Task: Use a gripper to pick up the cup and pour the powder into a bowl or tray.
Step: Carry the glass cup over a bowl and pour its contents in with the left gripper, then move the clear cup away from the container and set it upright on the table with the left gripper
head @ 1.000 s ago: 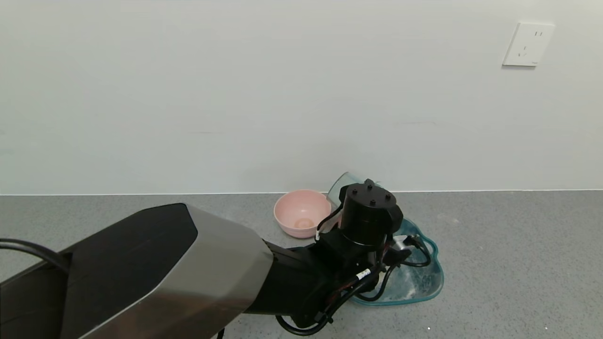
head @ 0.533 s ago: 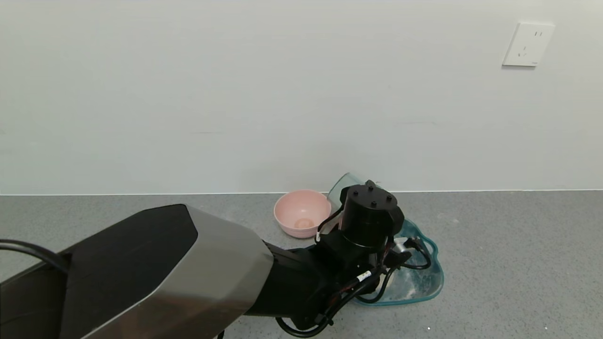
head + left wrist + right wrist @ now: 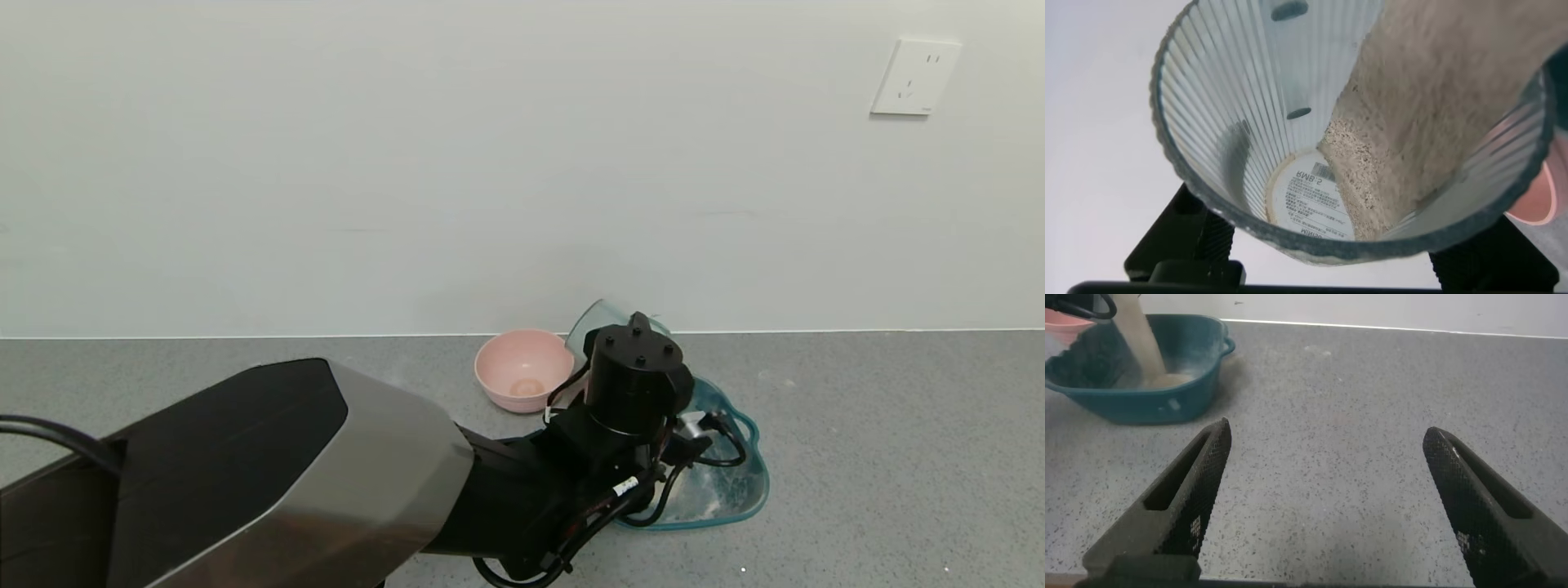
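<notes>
left gripper (image 3: 633,327) clamped, wrist tipped forward, right gripper (image 3: 1327,490) spread wide

We see beige powder (image 3: 1429,106) streaking a ribbed, pale bluish clear cup (image 3: 1233,122), above a teal tray (image 3: 1135,396) beside a pink bowl (image 3: 522,377) on speckled grey countertop (image 3: 1372,449).

A grey speckled countertop (image 3: 857,457) runs up to the white wall and carries a teal tray (image 3: 747,498), with a small pink bowl (image 3: 522,380) just beside the tray, toward the wall.
</notes>
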Robot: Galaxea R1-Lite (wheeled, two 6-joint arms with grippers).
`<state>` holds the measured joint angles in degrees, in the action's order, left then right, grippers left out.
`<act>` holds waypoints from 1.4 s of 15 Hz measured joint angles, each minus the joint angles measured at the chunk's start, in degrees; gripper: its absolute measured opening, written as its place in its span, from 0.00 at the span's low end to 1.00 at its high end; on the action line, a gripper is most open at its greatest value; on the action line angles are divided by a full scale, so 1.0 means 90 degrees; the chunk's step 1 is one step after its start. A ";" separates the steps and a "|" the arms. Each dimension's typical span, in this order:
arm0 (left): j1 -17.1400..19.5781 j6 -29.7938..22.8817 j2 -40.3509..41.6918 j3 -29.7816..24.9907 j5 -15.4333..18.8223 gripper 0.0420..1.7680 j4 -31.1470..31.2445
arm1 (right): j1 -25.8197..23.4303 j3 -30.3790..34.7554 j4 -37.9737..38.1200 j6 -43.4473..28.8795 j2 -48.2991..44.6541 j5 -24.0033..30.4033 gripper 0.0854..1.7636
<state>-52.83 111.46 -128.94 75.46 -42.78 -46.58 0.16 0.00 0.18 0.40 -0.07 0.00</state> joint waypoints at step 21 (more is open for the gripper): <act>0.0046 -0.3546 0.0211 -0.0547 0.0015 0.73 -0.0168 | 0.0000 0.0000 -0.0003 -0.0003 0.0000 0.0000 0.97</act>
<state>-52.42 79.54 -127.04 70.53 -42.64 -48.09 0.16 0.00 0.16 0.38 -0.07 0.00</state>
